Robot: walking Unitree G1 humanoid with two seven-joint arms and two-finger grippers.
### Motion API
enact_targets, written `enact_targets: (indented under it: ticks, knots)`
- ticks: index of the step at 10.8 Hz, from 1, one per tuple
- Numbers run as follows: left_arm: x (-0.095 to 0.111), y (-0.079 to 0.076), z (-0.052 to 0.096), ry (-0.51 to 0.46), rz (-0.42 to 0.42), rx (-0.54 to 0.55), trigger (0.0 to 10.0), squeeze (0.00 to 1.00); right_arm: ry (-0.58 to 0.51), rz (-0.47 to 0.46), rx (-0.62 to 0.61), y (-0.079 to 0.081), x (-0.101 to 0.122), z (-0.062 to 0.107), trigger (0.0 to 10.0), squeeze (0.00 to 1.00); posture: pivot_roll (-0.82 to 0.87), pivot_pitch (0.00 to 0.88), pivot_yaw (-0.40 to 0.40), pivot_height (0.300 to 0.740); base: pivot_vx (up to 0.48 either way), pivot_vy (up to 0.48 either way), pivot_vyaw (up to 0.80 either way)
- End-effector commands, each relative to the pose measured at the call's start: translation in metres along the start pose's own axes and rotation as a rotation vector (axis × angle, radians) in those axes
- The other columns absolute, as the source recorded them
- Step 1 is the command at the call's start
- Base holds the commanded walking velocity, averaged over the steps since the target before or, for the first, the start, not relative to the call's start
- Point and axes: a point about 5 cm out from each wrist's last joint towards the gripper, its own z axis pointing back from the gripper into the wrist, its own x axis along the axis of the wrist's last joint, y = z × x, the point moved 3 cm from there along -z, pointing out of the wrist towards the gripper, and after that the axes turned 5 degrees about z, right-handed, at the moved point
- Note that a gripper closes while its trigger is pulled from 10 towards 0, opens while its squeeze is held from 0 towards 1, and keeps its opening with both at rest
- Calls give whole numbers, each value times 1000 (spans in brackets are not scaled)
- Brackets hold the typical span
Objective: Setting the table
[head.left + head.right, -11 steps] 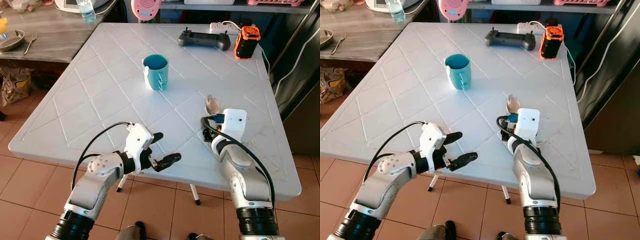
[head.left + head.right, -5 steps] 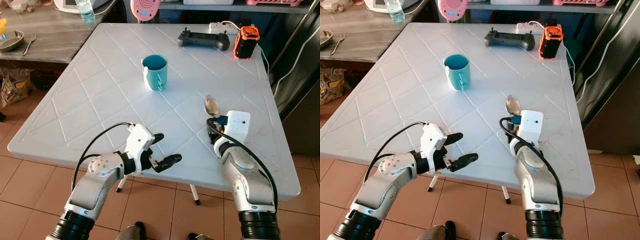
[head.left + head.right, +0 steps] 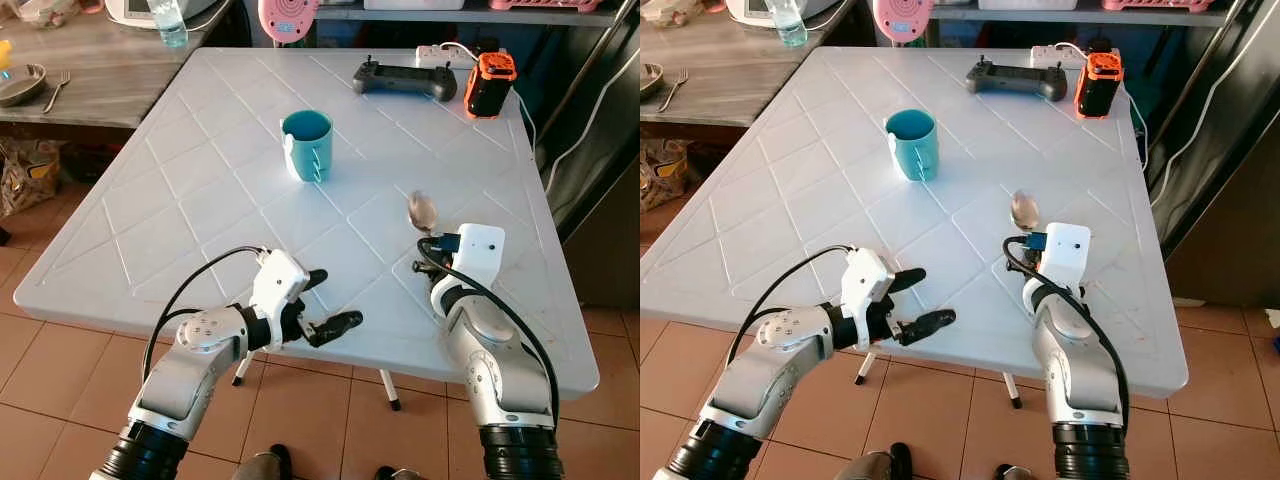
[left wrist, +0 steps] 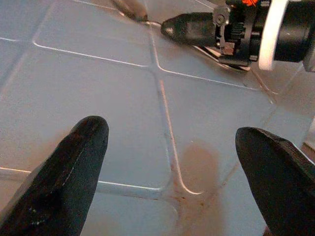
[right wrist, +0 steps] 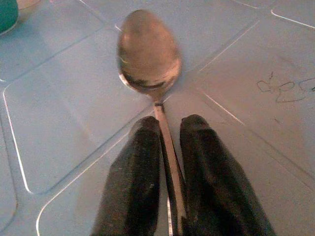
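Note:
A metal spoon (image 3: 423,210) lies on the white table (image 3: 200,190), bowl pointing away from me; in the right wrist view the spoon (image 5: 147,64) has its handle pinched between the two black fingers (image 5: 135,177). My right gripper (image 3: 424,262) is shut on that handle, low over the table's right side. A teal mug (image 3: 308,144) stands upright near the table's middle. My left gripper (image 3: 327,300) hovers open at the table's near edge, holding nothing; its fingertips (image 4: 78,157) frame bare table.
At the far side lie a black controller (image 3: 405,79), an orange device (image 3: 487,85) and a white power strip (image 3: 450,52). A wooden counter (image 3: 90,70) at left carries a bowl, fork and bottle. Tiled floor (image 3: 60,390) lies below.
My right gripper has drifted slightly right and toward me with the spoon. The left arm has held its place.

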Motion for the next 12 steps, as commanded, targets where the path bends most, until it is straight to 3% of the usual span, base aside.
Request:
enact_targets:
  ticks: [1,8,12]
  knots:
    - [-2,-2,2,12,-2,-10,10000,0,160,-28,47,11,-38,5,0,0,122,187,82,740,0,0,0]
    - [22,2,-3,-101,10,34,10000,0,168,-30,53,11,-42,5,0,0,120,186,76,740,0,0,0]
    - [24,3,-6,-114,11,49,10000,0,-58,3,54,10,3,6,0,0,114,174,75,740,0,0,0]
